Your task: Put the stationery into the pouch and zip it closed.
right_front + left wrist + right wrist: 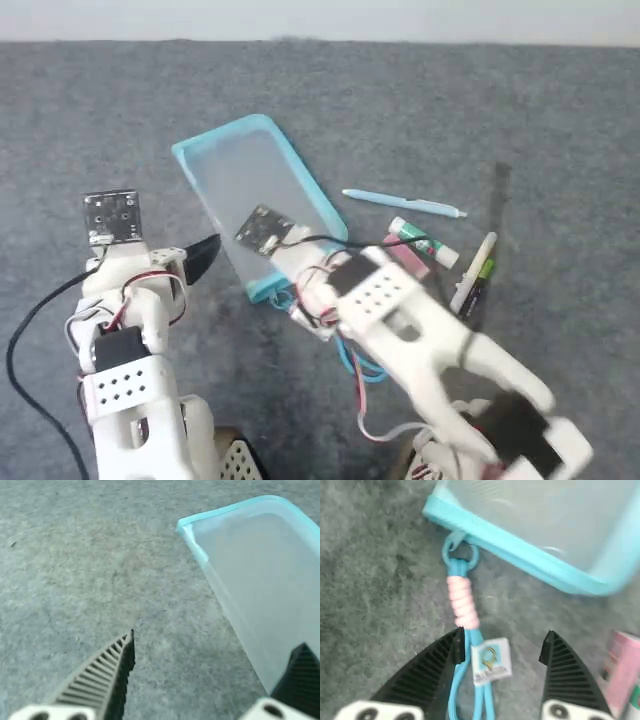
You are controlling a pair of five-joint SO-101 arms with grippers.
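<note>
The translucent pouch (250,185) with teal edging lies flat at the table's middle, seen close in the left wrist view (260,565) and the right wrist view (545,520). Its zip pull is a teal ring, a pink braid (462,602) and a teal cord with a white tag (491,667). My right gripper (505,635) is open just above that cord, with the tag between its fingers. My left gripper (208,257) (216,640) is open beside the pouch's near long edge, holding nothing. To the right of the pouch lie a blue pen (405,204), a glue stick (425,243), a pink eraser (405,257) (620,662) and a white marker (472,270).
A dark pen (482,288) lies next to the white marker. The grey felt table (120,120) has free room at the left and at the back. The right arm's body covers the pouch's near end.
</note>
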